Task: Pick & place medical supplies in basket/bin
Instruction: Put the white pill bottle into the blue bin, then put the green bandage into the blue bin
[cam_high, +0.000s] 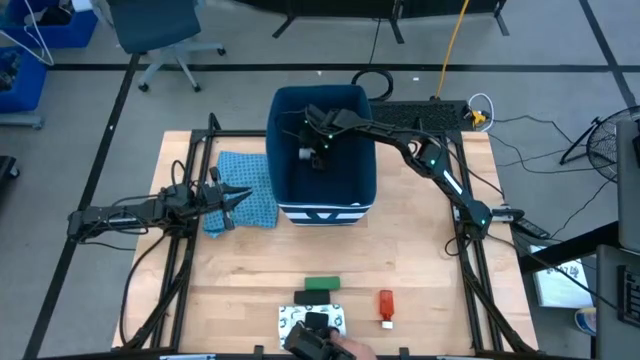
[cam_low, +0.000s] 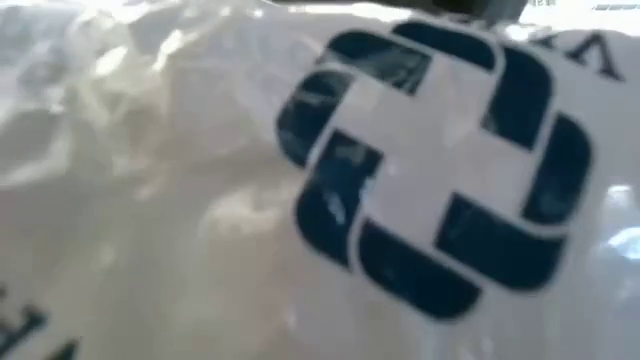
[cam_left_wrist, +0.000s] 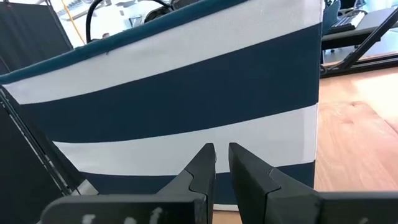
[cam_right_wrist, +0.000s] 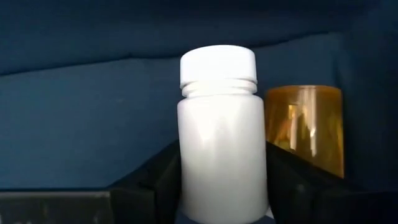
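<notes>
The dark-blue bin (cam_high: 285, 150) stands at the table's far middle. My right gripper (cam_high: 318, 148) reaches down into it and is part open around a white bottle (cam_right_wrist: 217, 143) with a white cap. An orange pill bottle (cam_right_wrist: 305, 127) lies just behind it inside the bin. My left gripper (cam_high: 235, 198) hovers shut over the light blue cloth (cam_high: 245, 175), facing the bin's striped wall (cam_left_wrist: 186, 93). Near the table's near edge lie the green box (cam_high: 322, 284), the red white-tipped tube (cam_high: 386, 305) and the white patterned packet (cam_high: 298, 320) with a black piece (cam_high: 318, 322) on it. My right gripper is around the white bottle's body (cam_right_wrist: 193, 174) below the cap, one finger (cam_right_wrist: 158, 177) on each side. The bottle lies on its side between them. Its base is hidden, so I cannot tell whether it rests on the bin's floor.
The low view is filled by the white packet's dark-blue cross print (cam_low: 430, 170). Black frame rails (cam_high: 190, 250) run along both table sides. Bare wood (cam_high: 250, 270) lies between the bin and the near items. Something skin-coloured (cam_high: 348, 350) shows at the near edge.
</notes>
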